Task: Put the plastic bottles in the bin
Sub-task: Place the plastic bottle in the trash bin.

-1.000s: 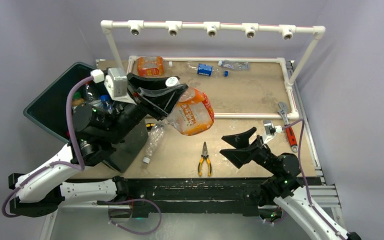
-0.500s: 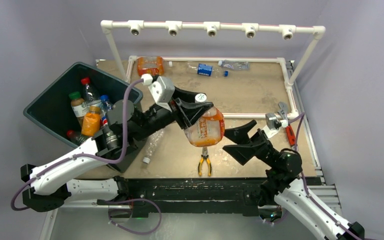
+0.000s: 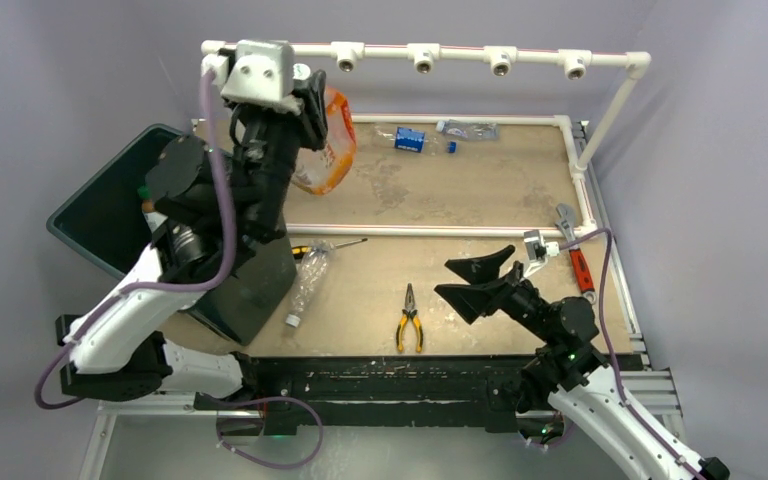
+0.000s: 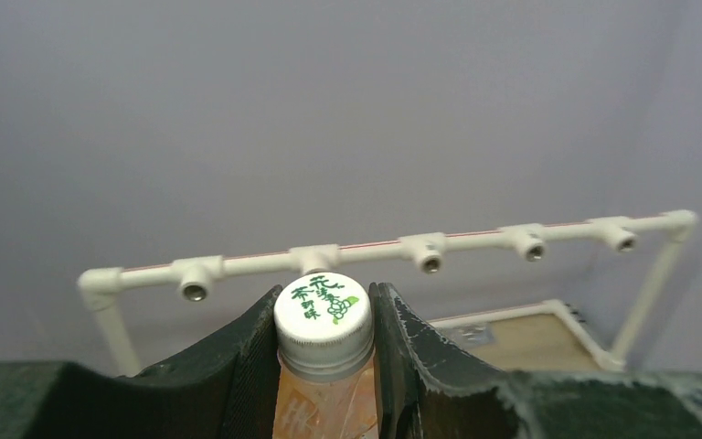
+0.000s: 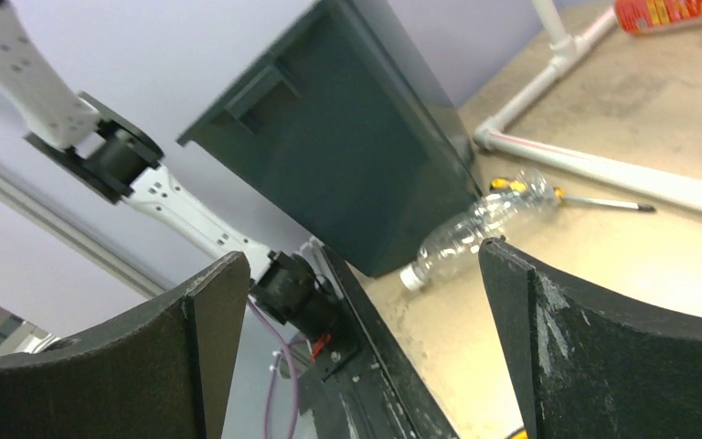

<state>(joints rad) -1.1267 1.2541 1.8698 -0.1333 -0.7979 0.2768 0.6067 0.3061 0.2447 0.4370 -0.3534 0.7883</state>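
- pinching the orange bottle (image 3: 335, 145) at its neck, left gripper (image 4: 324, 306) hangs high beside the bin (image 3: 95, 215).
- release now: bottle misses.
- right gripper (image 3: 475, 277) spread, empty.

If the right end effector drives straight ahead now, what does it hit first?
Likely the bin's wall; depth is unclear.

White pipe frame (image 3: 430, 231) rings the far table (image 3: 480, 190); the bin (image 3: 245, 295) blocks the left edge.
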